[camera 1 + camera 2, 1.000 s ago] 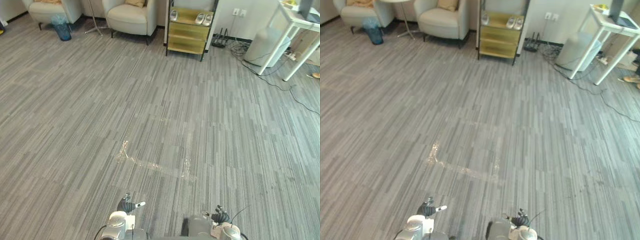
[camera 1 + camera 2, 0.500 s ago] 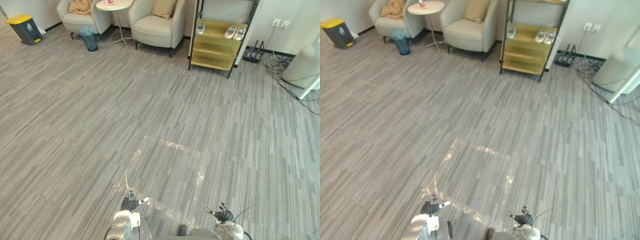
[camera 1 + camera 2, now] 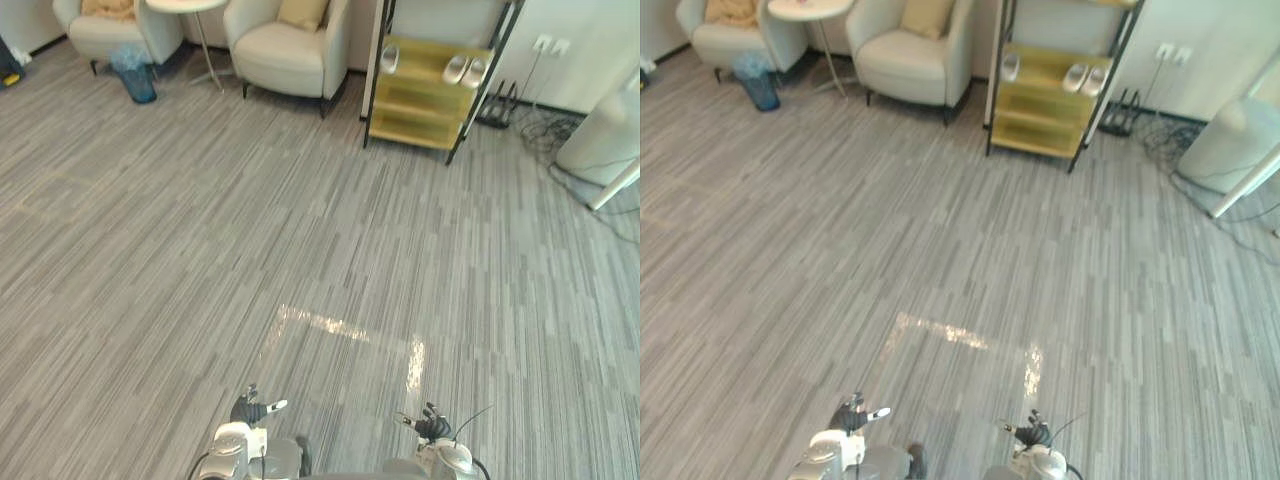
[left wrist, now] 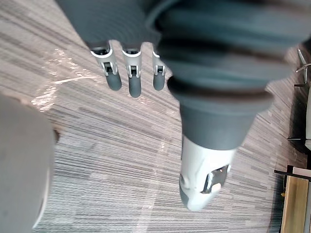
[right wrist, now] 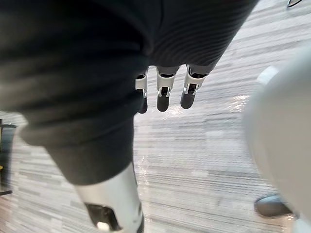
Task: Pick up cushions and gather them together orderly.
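A tan cushion (image 3: 303, 12) leans against the back of a cream armchair (image 3: 285, 55) at the far side of the room. A second tan cushion or throw (image 3: 108, 8) lies on another cream armchair (image 3: 100, 30) further left. My left hand (image 3: 250, 410) and right hand (image 3: 430, 425) hang low at the bottom edge, far from both chairs. In the left wrist view the fingers (image 4: 130, 75) point down at a slant over the carpet, and the right wrist view shows its fingers (image 5: 165, 94) the same way. Both hands are open and hold nothing.
A round side table (image 3: 185, 5) and a blue bin (image 3: 135, 78) stand between the armchairs. A yellow shelf (image 3: 430, 95) carries shoes. At the far right are cables (image 3: 540, 125) and a white appliance (image 3: 600, 140). Grey striped carpet stretches between me and the chairs.
The camera has swung over the last second, so the armchairs and shelf sit differently in the picture. Both hands stay low and open as before.
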